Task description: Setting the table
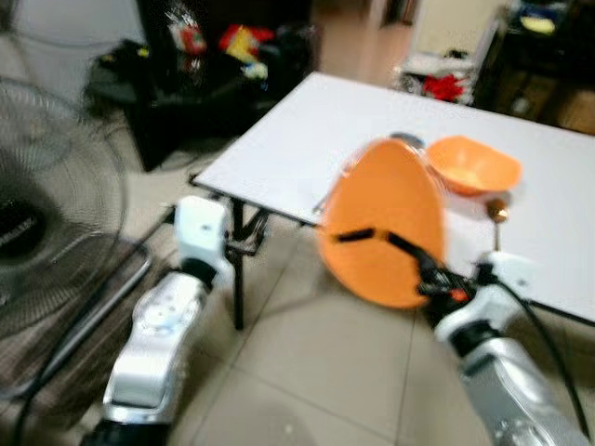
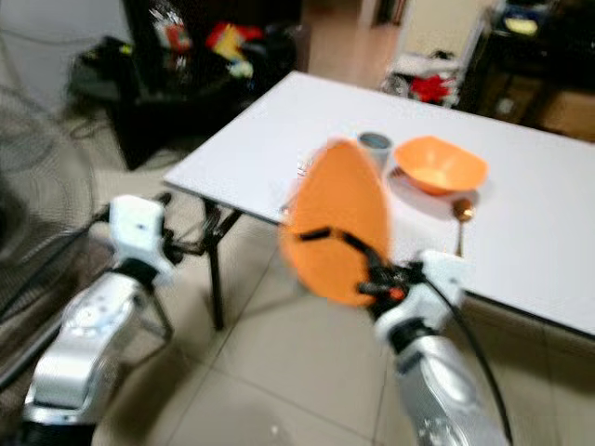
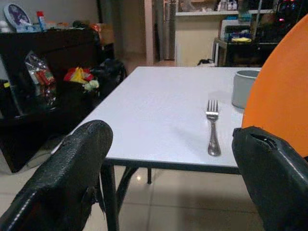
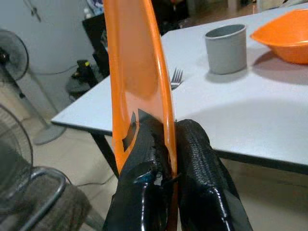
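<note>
Right claw (image 4: 171,159) clenched on my orange plate (image 1: 381,223), held upright just off the table's (image 1: 307,139) near edge. Left claw (image 3: 163,183) hangs released near the table's corner, facing the fork (image 3: 212,127) and grey cup (image 4: 226,48).

Both head views are smeared by motion blur, so edges of the worktop (image 1: 307,139) and the orange plate (image 1: 381,223) look soft. Indoor light is even and moderate. The wrist views are sharper: the fork (image 3: 212,126) is crisp, and the grey cup (image 4: 226,48) casts a soft shadow. The room behind lies dim.
</note>
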